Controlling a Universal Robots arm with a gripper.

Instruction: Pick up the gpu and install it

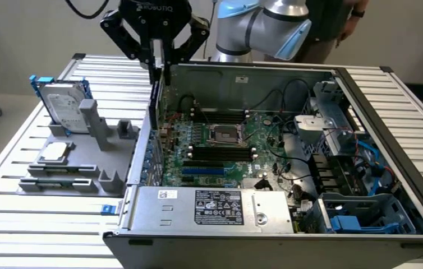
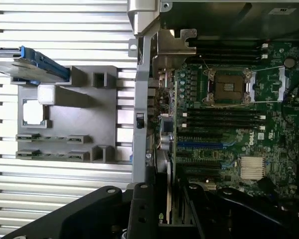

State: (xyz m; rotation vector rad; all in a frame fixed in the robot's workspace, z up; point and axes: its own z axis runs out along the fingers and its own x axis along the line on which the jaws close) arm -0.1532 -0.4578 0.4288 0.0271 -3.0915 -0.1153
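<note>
One gpu (image 1: 153, 95) (image 2: 162, 167) is hanging on edge, pinched tight by the one gripper (image 1: 157, 59) (image 2: 164, 211), just inside the case (image 1: 141, 168) wall on the exterior view's left, over the motherboard (image 1: 223, 140). Its long axis is running parallel to that wall. Well apart, one drive (image 1: 65, 109) is standing in one grey holder (image 1: 77, 162)
</note>
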